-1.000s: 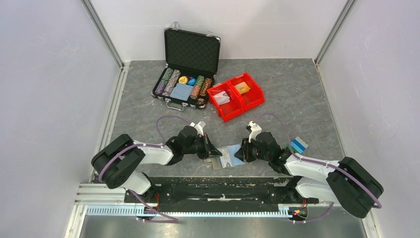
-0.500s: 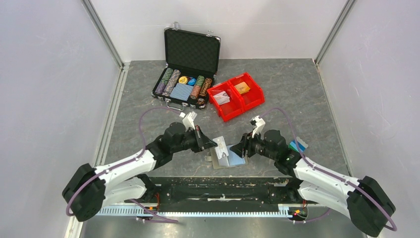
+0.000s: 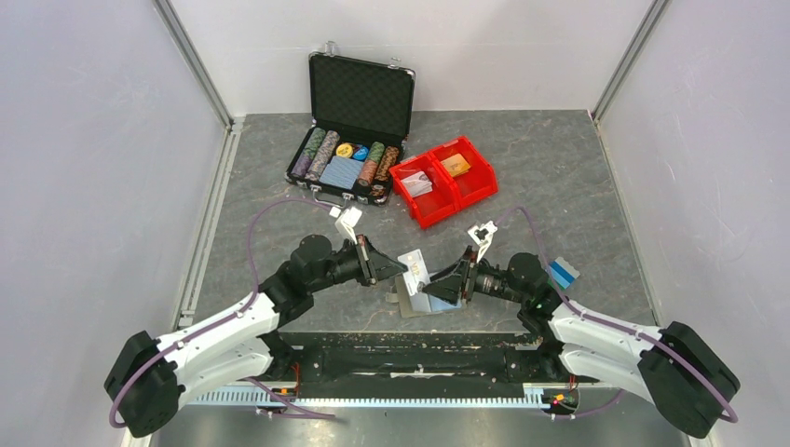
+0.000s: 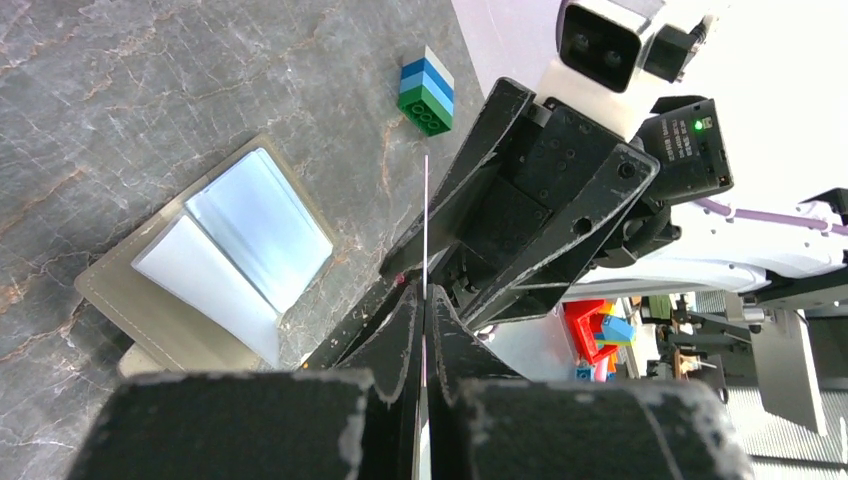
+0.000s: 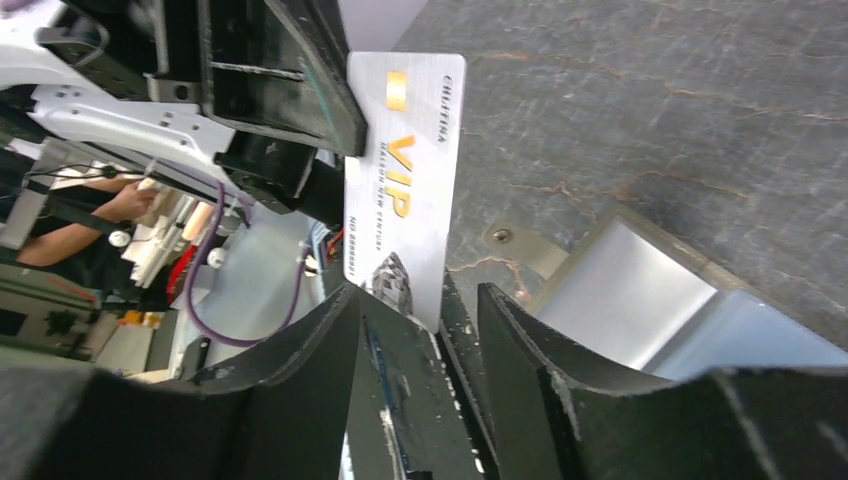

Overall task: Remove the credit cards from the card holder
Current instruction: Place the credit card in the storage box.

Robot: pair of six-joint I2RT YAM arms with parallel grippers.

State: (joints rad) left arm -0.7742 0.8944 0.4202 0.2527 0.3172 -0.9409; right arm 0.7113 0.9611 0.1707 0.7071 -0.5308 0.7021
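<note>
A silver credit card (image 5: 405, 180) with gold VIP lettering stands upright above the table, and my left gripper (image 4: 424, 295) is shut on one end of it. The left wrist view shows that card (image 4: 425, 220) edge-on as a thin line. My right gripper (image 5: 420, 292) is open, its fingertips on either side of the card's free corner without pinching it. The card holder (image 3: 421, 303) lies open and flat under both grippers. Its grey outside and light blue inner panels (image 4: 235, 255) show, as they do in the right wrist view of the holder (image 5: 640, 300).
An open black poker-chip case (image 3: 359, 126) stands at the back of the table. Red bins (image 3: 445, 182) with small packs sit to its right. A small blue and green brick stack (image 3: 561, 272) lies behind my right arm. White walls close in both sides.
My left gripper has lifted the card up and away from the holder. My right gripper has opened and moved left, up to the card's free end.
</note>
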